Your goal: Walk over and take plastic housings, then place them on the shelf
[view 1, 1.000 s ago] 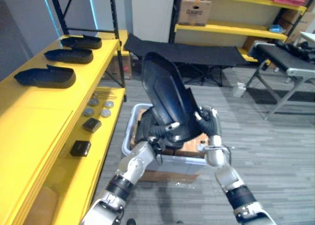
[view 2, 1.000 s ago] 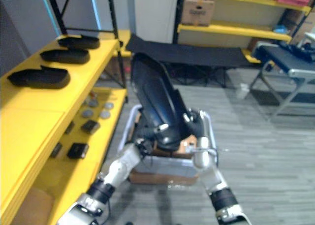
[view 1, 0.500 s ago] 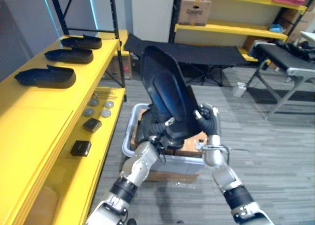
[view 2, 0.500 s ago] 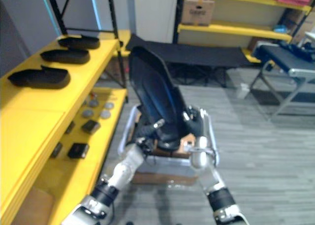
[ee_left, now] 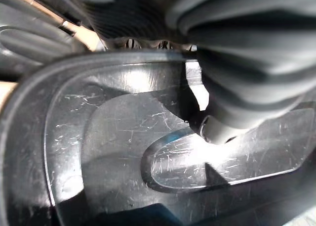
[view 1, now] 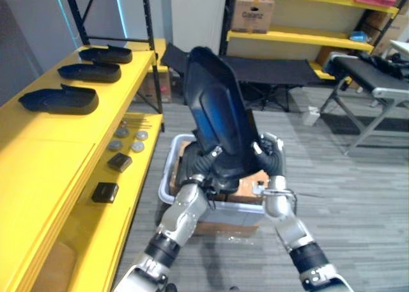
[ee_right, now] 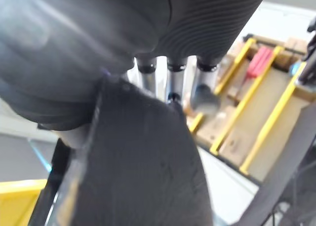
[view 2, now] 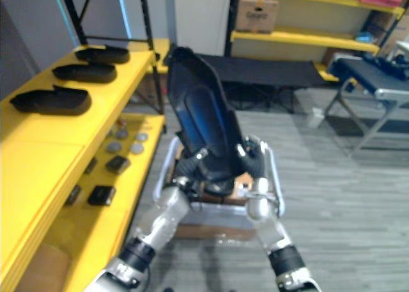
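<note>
Grey striped carpet floor (view 1: 364, 202) runs between yellow racks, and on the robot's left you have a long yellow metal shelf (view 1: 45, 151). Three smaller black plastic housings (view 1: 59, 99) lie in a row on its top board, well apart from both hands. On the board below lie small dark blocks and grey discs. You hold a large glossy black plastic housing (view 1: 220, 116) in the air, nearly upright with its top leaning left. It is above a grey plastic bin (view 1: 165, 177) that sits on a brown cardboard box (view 1: 217, 228). Your left hand (view 1: 202, 167) clamps the housing's lower left edge, thumb pressed on the shiny face. Your right hand (view 1: 270, 153) pinches the lower right edge, fingers behind it.
</note>
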